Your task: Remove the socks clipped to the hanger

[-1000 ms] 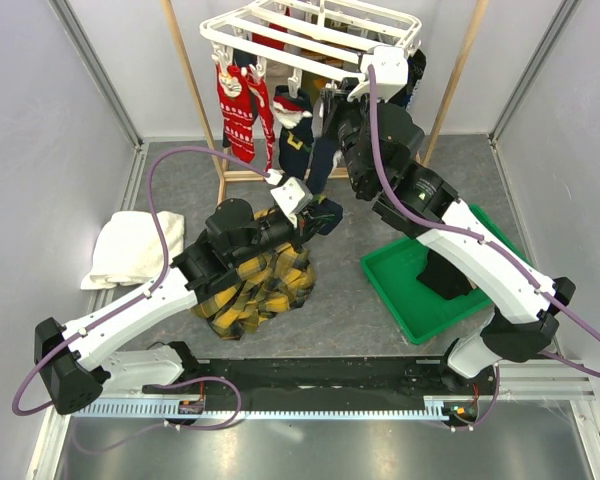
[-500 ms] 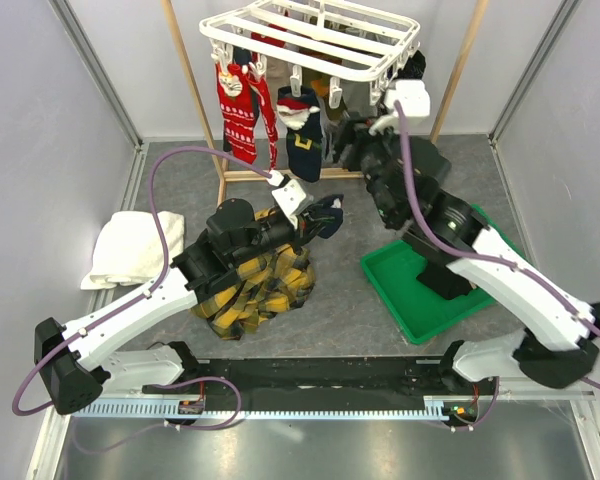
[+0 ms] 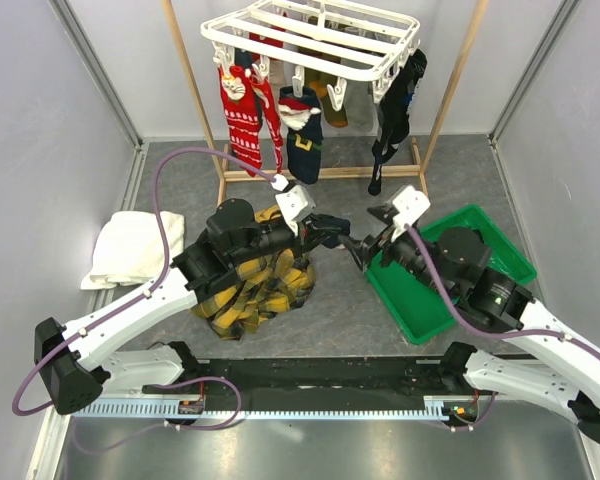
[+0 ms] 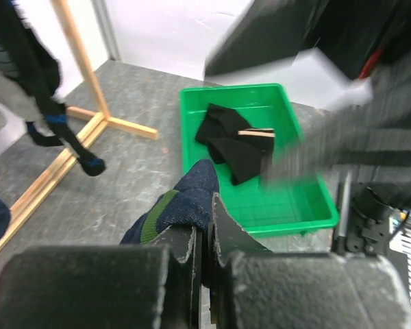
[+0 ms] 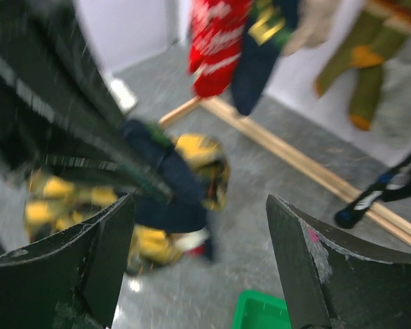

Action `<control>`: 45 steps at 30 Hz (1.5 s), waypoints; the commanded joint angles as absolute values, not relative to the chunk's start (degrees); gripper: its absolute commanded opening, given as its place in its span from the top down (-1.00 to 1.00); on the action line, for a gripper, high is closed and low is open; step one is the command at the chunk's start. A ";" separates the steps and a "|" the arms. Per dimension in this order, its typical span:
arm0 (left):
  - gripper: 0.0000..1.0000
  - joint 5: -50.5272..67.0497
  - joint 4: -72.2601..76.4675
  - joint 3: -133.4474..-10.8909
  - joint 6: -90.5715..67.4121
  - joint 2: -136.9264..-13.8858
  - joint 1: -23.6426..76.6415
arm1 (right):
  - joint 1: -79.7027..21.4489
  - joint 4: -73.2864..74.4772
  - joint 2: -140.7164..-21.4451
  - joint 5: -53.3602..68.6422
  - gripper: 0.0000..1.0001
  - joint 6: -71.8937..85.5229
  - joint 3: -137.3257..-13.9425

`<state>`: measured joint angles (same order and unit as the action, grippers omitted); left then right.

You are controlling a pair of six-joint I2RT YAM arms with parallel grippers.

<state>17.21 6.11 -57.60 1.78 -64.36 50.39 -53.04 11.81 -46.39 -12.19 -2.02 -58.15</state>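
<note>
Both left of green tray [image 4: 288,195]: pinches navy sock [image 4: 185,202] in left gripper [image 4: 204,233], jaws tight; spreads right gripper [image 5: 198,260] jaws wide, empty. Beyond tray, clipped to hanger [image 3: 310,30]: several socks [image 3: 242,115].

one hanger [image 3: 310,35] holds two red socks [image 3: 242,115], one navy santa sock [image 3: 303,140], one long black sock [image 3: 390,115], and tan and olive socks [image 3: 332,98] too overlapped to count. in front of the hanger: one loose navy sock [image 4: 192,199], one green tray [image 4: 288,205] with one folded black sock [image 4: 233,140], one plaid cloth [image 3: 255,290], one white towel [image 3: 130,250].

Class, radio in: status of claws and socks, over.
Left claw shut on navy sock. Right claw open, empty. Several socks clipped on hanger. Right claw near left.
</note>
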 commanded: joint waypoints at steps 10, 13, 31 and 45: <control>0.96 30.67 8.61 -60.12 0.53 -64.07 51.06 | -53.26 9.33 -47.55 -2.02 -0.32 -9.32 -50.80; 0.96 31.02 8.44 -60.29 0.53 -63.90 51.06 | -53.17 7.04 -46.76 -2.73 -0.12 -8.61 -49.57; -0.61 13.99 8.96 -58.27 0.88 -63.63 51.15 | -52.82 14.05 -48.69 -35.39 1.00 17.30 -48.51; -0.67 -11.07 8.35 -58.01 1.49 -61.61 51.15 | -27.43 31.03 -49.04 -36.22 1.00 37.96 -44.22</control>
<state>-4.16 6.20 -57.84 0.73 -63.99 50.87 -30.83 27.83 -50.26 -35.88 28.53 -47.86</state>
